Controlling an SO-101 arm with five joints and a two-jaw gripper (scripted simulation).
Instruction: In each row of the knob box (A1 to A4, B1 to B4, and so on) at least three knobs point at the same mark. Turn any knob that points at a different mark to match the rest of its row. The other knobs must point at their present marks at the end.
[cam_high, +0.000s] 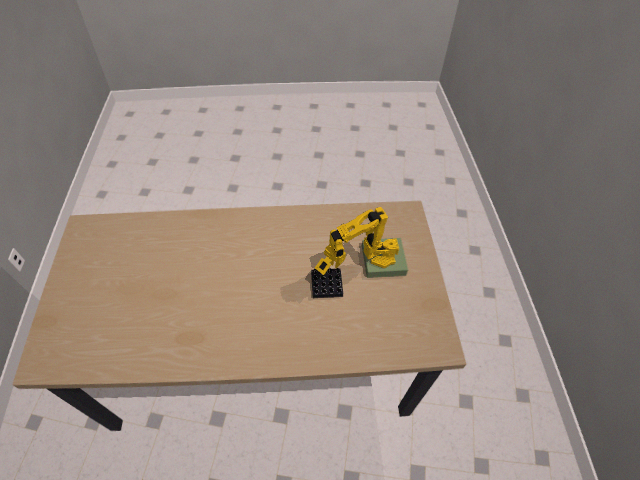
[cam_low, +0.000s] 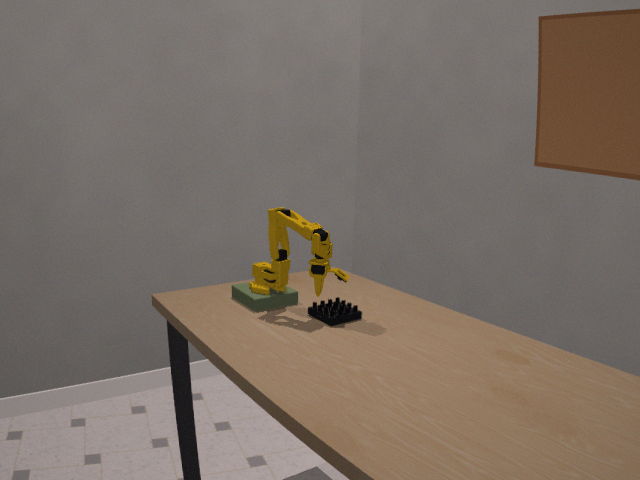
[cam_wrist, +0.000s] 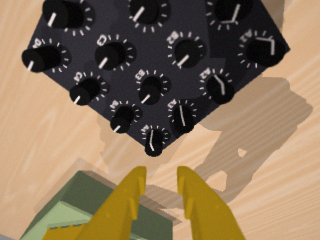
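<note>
The knob box (cam_high: 327, 296) (cam_low: 332, 320) (cam_wrist: 120, 35) is a square black panel seated flat on the wooden surface (cam_high: 170, 289) (cam_low: 403, 361) (cam_wrist: 295, 165). It carries knobs in a grid, each ringed by white tick marks and fitted with a white pointer line. In the wrist view, one corner of the box faces the gripper (cam_high: 328, 264) (cam_low: 330, 287) (cam_wrist: 161, 175); the far part of the grid is cut off by the picture edge. The gripper is positioned above and near that corner, apart from the knobs. Its fingertips are separated by a narrow gap, with nothing clamped between them. The yellow arm (cam_high: 356, 225) (cam_low: 299, 219) extends from a green base block (cam_high: 400, 269) (cam_low: 253, 303) (cam_wrist: 162, 230), which rests on the surface near the box, not touching it. No open container is visible.
</note>
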